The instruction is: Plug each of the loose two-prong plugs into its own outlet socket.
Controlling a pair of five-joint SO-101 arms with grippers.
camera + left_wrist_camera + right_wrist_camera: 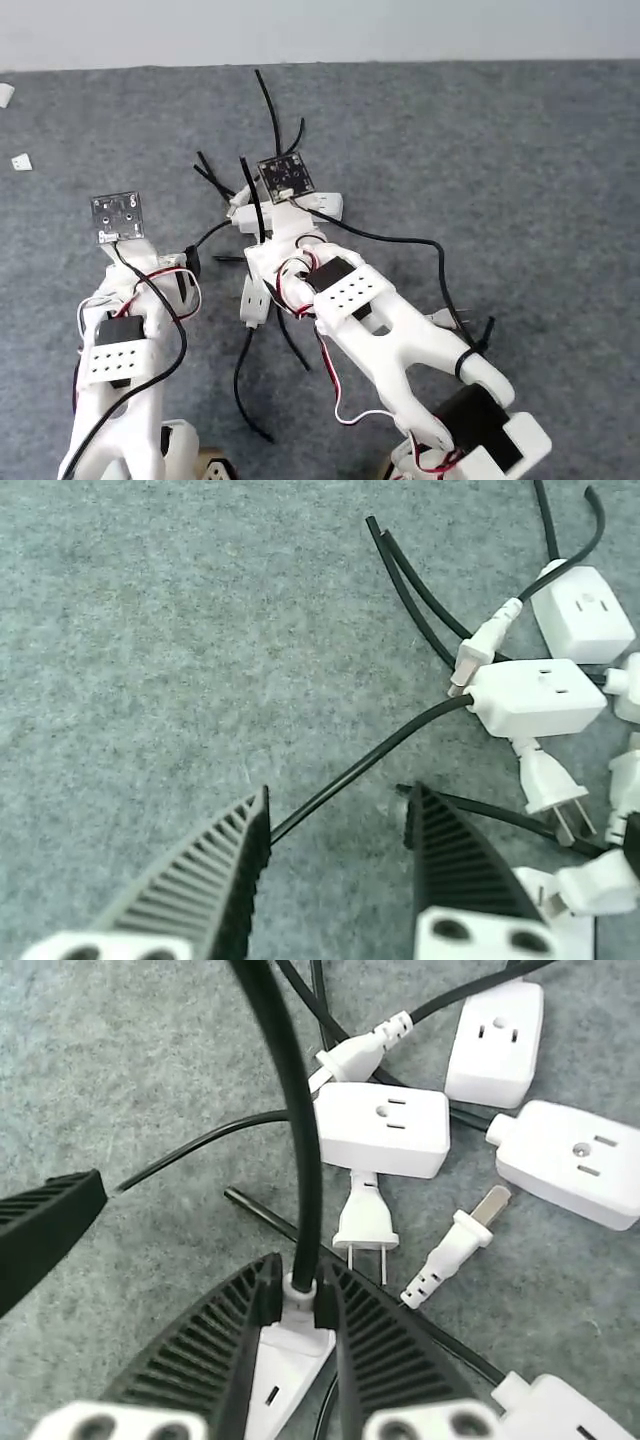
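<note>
From above, two white arms sit side by side on the grey felt-like table [520, 160], with a square white outlet socket [322, 206] ahead of them. At the left wrist, the left gripper [338, 805] is spread wide over a thin black cable [370, 760], gripping nothing; a white two-prong plug [545, 780] lies unplugged beside a rectangular white socket block [535, 695]. At the right wrist, the right gripper [300, 1278] is clenched on a white moulded connector [290, 1345]; a second slim white plug [455, 1245] lies loose nearby.

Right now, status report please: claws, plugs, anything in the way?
Left claw open, empty. Right claw shut on white plug. Two loose plugs beside sockets, unplugged. Black cords cross between.
</note>
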